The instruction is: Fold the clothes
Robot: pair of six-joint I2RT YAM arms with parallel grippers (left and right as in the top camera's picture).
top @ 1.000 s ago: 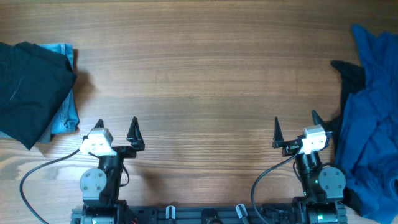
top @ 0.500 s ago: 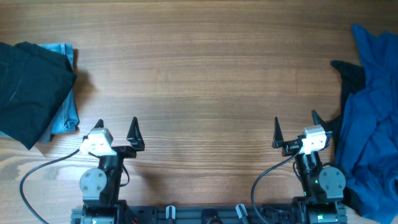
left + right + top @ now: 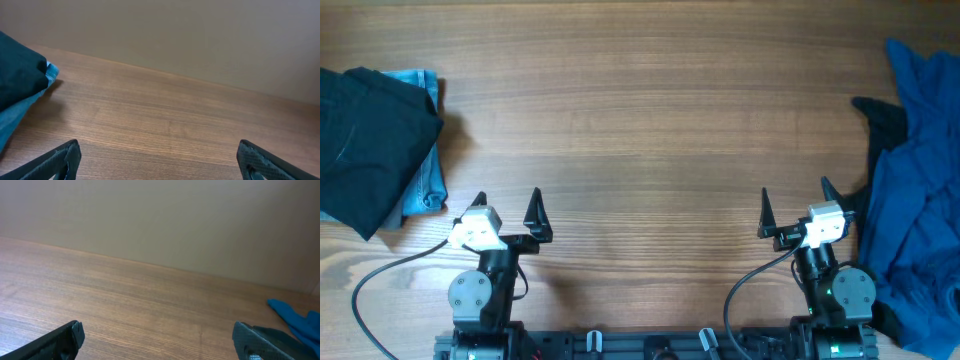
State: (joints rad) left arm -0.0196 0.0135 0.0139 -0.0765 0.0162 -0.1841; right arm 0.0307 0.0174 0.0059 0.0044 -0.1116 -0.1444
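So we are holding the left gripper (image 3: 507,200) and right gripper (image 3: 795,193) gaping and empty at the near side; a black shirt (image 3: 365,140) is lying, seemingly folded, on a light blue piece (image 3: 430,180) at left, a rumpled blue heap (image 3: 920,220) waiting at right.

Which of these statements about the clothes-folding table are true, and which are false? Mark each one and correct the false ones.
1. The black garment lies on top of the light blue garment. True.
2. The left gripper is clamped on the black garment. False: it is open, holds nothing and is clear of the cloth.
3. The royal blue pile lies at the robot's right edge of the table. True.
4. The right gripper is shut. False: its jaws stand open and empty.
5. A garment is spread flat in the middle of the table. False: the garments lie only at the left and right edges.
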